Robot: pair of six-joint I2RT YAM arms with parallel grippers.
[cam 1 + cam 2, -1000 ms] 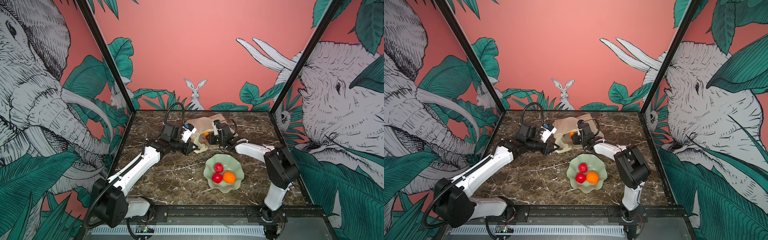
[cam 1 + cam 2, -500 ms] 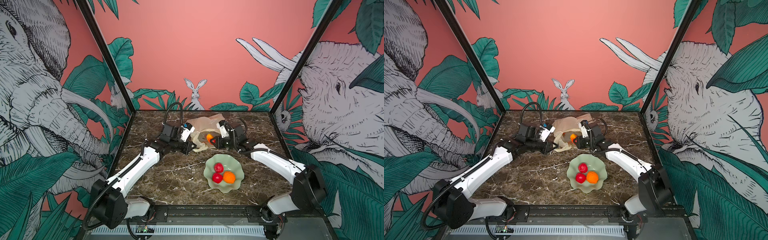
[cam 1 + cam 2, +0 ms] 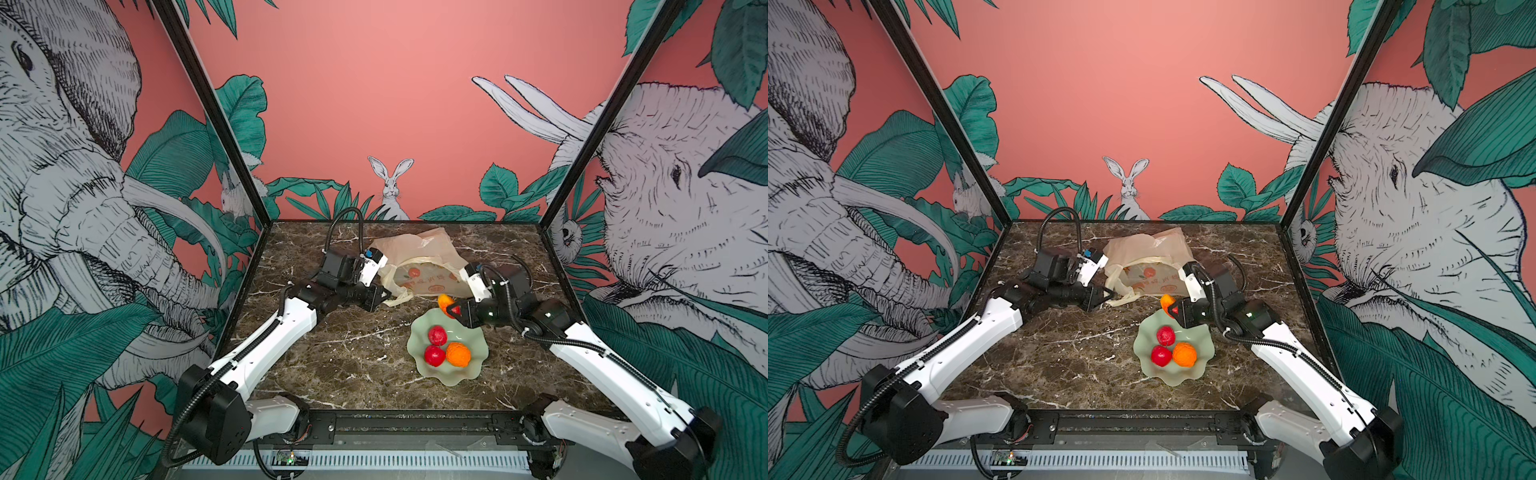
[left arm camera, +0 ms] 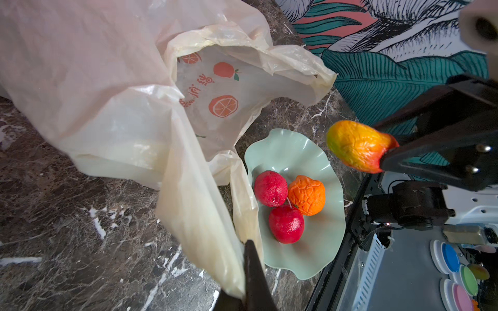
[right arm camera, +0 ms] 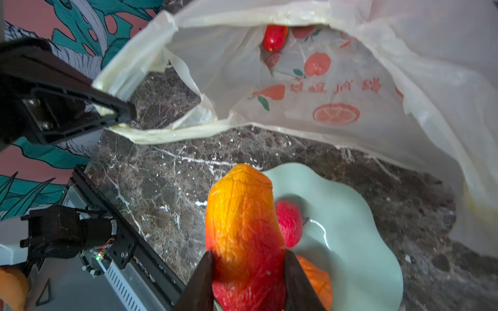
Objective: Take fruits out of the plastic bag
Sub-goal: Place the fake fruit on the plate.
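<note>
The plastic bag (image 3: 419,257) lies at the back, mouth facing front, with one handle loop (image 4: 204,215) pinched in your left gripper (image 4: 252,258), jaws together; hold it taut so the mouth gapes (a red fruit (image 5: 275,37) shows deep inside). The pale green dish (image 3: 469,374) just in front holds two red fruits (image 4: 270,188) and an orange one (image 4: 305,195). Your right gripper (image 5: 248,254) is clamped on a red-yellow fruit (image 5: 242,220) over the dish's far rim: move above a bare patch, lower, then release.

Open plastic bag (image 3: 419,253), three fruits (image 4: 286,223) nearby, red-yellow fruit (image 4: 355,145) aloft
</note>
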